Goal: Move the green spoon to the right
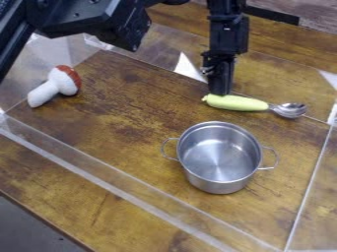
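The green spoon (238, 101) lies flat on the wooden table, its yellow-green handle pointing left and its silver bowl (290, 110) to the right. My gripper (218, 89) comes down steeply from above, its black fingers together right at the left end of the handle. The tips meet that end or stand just over it. I cannot tell whether they pinch it. The spoon rests on the table, not lifted.
A steel pot (220, 156) with two small handles stands in front of the spoon. A toy mushroom (54, 85) with a red cap lies at the far left. Clear plastic walls (118, 193) run along the table's front and sides.
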